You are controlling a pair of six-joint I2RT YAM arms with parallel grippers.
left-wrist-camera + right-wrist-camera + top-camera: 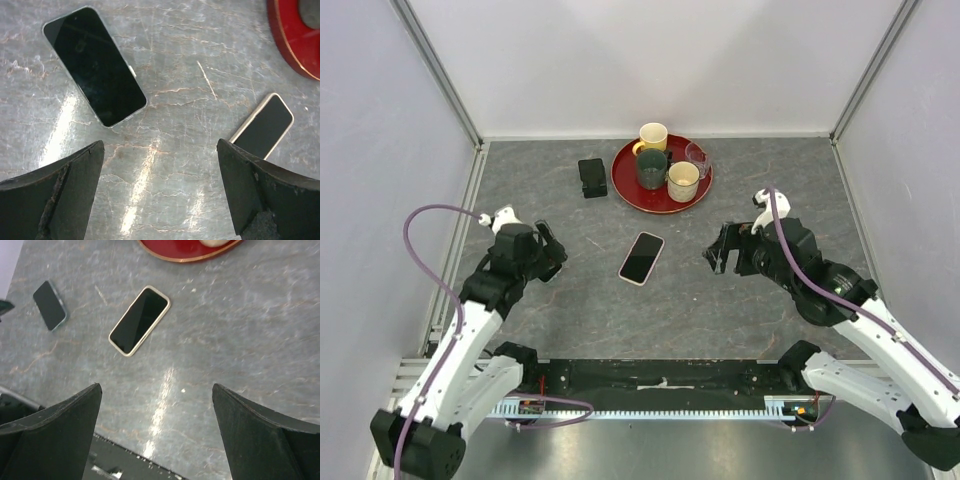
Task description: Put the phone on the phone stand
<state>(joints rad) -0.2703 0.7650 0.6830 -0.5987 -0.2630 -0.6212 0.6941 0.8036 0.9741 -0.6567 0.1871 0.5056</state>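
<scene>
The phone [641, 258], with a black screen and a cream case edge, lies flat mid-table. It also shows in the left wrist view [262, 127] and the right wrist view [140, 320]. My left gripper [552, 253] is open and empty to the phone's left [160, 145]. My right gripper [721, 256] is open and empty to the phone's right [156, 387]. No stand with a round disc base shows in any view.
A second phone, with a black screen and a silvery edge, lies by my left gripper, also in the right wrist view [50, 305]. A small black rectangular piece [592, 177] lies left of a red tray [624, 186] holding several cups. Walls enclose the table.
</scene>
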